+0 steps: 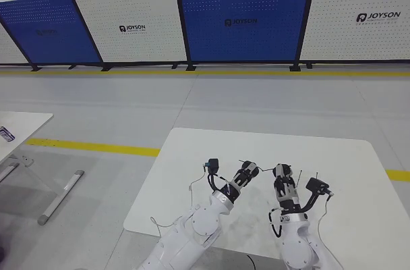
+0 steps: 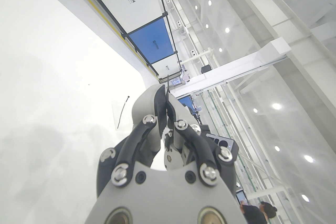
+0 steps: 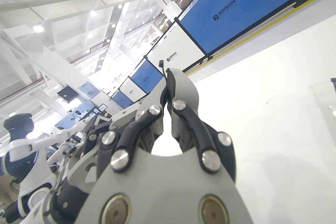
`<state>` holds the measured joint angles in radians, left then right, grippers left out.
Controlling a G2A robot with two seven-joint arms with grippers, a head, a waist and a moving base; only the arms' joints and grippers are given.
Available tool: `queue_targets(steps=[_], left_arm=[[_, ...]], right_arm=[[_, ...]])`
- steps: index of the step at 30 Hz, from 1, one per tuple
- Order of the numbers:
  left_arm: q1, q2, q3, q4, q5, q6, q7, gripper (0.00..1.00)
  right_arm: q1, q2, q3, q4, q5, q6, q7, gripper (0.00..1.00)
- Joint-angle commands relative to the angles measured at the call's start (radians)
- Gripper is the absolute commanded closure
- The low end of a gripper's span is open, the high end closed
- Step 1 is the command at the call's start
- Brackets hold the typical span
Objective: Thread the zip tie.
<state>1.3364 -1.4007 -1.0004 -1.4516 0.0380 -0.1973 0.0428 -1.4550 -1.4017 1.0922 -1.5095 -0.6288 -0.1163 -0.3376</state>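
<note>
Here left gripper (image 2: 166, 95) pinches shut on a zip tie (image 2: 167, 82); right gripper (image 3: 168, 79) clamps below a tie head (image 3: 161, 63).

White rounded-corner counter (image 1: 340, 155) is standing on grey floor (image 1: 124, 101). Blue and white perforated partition panels (image 1: 244, 30) are lining the far side; yellow floor stripe (image 1: 90, 146) running past. Second white table (image 1: 16, 131) sitting off left.
</note>
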Motion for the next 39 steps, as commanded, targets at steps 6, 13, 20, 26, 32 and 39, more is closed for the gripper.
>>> queue_targets(steps=[6, 13, 20, 26, 32, 39], left_arm=[[0.0, 0.0, 0.0, 0.0, 0.0, 0.0, 0.0, 1.0], [0.001, 0.0, -0.001, -0.001, 0.001, 0.001, 0.002, 1.0], [0.018, 0.004, -0.011, -0.017, 0.016, -0.006, 0.006, 1.0], [0.018, 0.004, -0.011, -0.017, 0.016, -0.006, 0.006, 1.0], [0.018, 0.004, -0.011, -0.017, 0.016, -0.006, 0.006, 1.0], [0.018, 0.004, -0.011, -0.017, 0.016, -0.006, 0.006, 1.0]], right_arm=[[-0.015, -0.002, 0.014, -0.013, 0.014, -0.008, -0.025, 1.0], [-0.015, -0.002, 0.014, -0.013, 0.015, -0.007, -0.023, 1.0], [-0.017, -0.01, 0.001, -0.01, 0.046, -0.007, -0.02, 1.0], [-0.016, -0.011, 0.001, -0.009, 0.048, -0.008, -0.019, 1.0], [-0.022, -0.012, 0.006, -0.016, 0.054, -0.001, -0.021, 1.0], [-0.022, -0.019, 0.011, -0.005, 0.065, -0.008, -0.05, 1.0]])
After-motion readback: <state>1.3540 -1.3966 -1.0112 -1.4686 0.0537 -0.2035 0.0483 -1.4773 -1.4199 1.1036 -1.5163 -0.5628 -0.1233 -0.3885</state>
